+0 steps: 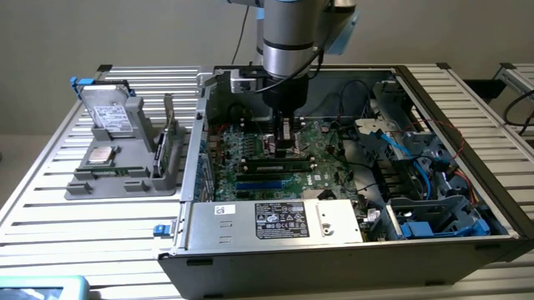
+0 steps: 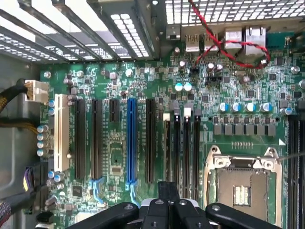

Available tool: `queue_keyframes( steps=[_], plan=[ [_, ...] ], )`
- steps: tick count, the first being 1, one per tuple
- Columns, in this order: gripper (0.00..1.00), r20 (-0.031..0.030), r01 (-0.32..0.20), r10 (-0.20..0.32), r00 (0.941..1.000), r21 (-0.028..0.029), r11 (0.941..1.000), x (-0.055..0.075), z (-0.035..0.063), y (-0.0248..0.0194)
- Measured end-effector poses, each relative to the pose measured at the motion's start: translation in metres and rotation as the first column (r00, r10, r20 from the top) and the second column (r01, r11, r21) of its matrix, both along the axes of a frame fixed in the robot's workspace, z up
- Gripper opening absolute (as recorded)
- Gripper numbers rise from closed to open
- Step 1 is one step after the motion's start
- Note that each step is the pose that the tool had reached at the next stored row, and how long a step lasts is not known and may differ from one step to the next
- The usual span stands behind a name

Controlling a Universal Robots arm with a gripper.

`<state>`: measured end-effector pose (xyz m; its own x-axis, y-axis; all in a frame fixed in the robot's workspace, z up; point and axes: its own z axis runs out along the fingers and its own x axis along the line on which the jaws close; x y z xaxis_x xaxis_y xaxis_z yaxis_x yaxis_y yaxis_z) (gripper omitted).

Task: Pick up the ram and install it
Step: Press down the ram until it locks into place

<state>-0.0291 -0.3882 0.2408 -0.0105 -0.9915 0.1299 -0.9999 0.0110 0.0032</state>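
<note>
The ram (image 1: 279, 166), a long green stick with dark chips, stands on edge in a memory slot of the motherboard (image 1: 326, 140) inside the open computer case. In the wrist view I see it edge-on as a thin line, the ram (image 2: 167, 148), in the outermost of the parallel slots beside the CPU socket (image 2: 241, 191). My gripper (image 1: 288, 150) hangs straight down just above the ram's top edge. Its fingers (image 2: 167, 190) look shut together into one dark block. I cannot tell whether they touch the ram.
The case wall (image 1: 200, 125) and power supply (image 1: 279, 222) enclose the motherboard; cables and drive cages (image 1: 426, 187) crowd the exterior view's right. A grey tray (image 1: 125, 178) on the exterior view's left holds a hard drive (image 1: 111, 115), a CPU (image 1: 102, 155) and an upright expansion card (image 1: 169, 147).
</note>
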Motion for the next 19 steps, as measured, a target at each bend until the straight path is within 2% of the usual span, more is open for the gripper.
queue_keyframes(
  steps=[4, 6, 13, 19],
  plan=[
    [0.11, -0.0021, 0.0, 0.0, 1.0, 0.0, 1.0, 0.0099, 0.0032, -0.0001],
    [0.11, -0.0044, 0.0, 0.0, 1.0, 0.0004, 1.0, 0.0101, 0.0032, -0.0001],
    [0.11, -0.0045, 0.001, -0.001, 1.0, 0.0018, 1.0, 0.0104, 0.0033, -0.0002],
    [0.11, -0.0046, 0.07, -0.07, 0.9975, 0.0017, 0.9975, 0.0104, 0.0029, -0.0003]
  ],
)
